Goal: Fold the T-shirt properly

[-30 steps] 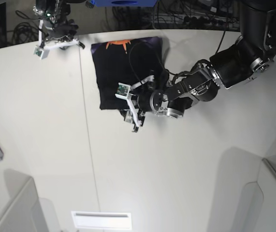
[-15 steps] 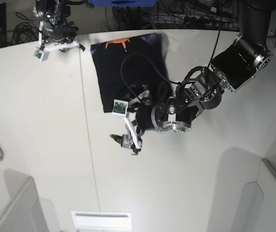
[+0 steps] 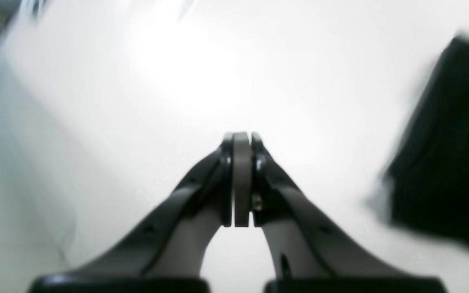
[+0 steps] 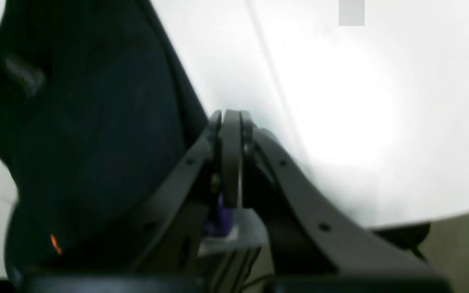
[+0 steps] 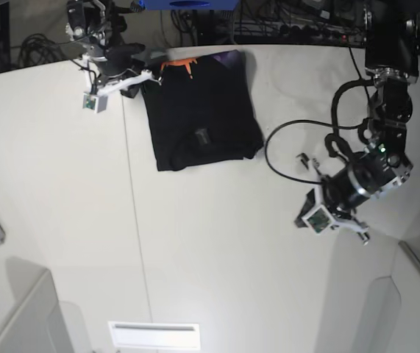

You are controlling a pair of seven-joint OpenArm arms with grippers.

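Two grippers closed, nothing held.
T-shirt [image 5: 202, 110] is laid folded at 12 o'clock on table [image 5: 217, 257]; left gripper [image 3: 241, 179] at 4 o'clock, right gripper [image 4: 231, 158] beside collar.

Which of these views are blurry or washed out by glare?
Left wrist view: a bright glare patch on the table, and the T-shirt is smeared at its edges. Right wrist view: soft all over, glare to the right, the shut right pincer dim. Base view: sharpest, evenly lit.
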